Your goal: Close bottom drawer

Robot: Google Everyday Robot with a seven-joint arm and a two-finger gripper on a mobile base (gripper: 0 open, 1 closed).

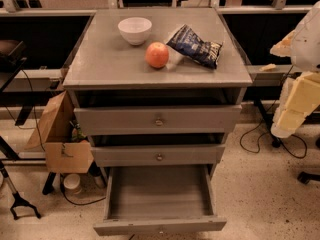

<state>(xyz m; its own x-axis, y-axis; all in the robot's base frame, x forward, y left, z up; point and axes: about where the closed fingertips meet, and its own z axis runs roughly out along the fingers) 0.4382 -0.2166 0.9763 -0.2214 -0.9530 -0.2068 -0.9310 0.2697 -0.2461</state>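
Observation:
The bottom drawer [158, 193] of the grey cabinet [120, 64] is pulled far out toward me. Its plain grey inside is bare and its low front panel [159, 226] lies at the lower edge of the view. The middle drawer [159, 155] and the top drawer [158, 119] above it each stand out slightly, with small round knobs. My gripper [292, 111] hangs at the right edge of the view, to the right of the cabinet well above the top drawer's height. It is well apart from the bottom drawer and touches nothing.
On the cabinet top stand a white bowl [135, 30], an apple [157, 54] and a dark blue chip bag [195, 46]. A cardboard box [57, 134] and a small cup [73, 183] sit on the floor at the left. Cables [260, 139] lie at the right.

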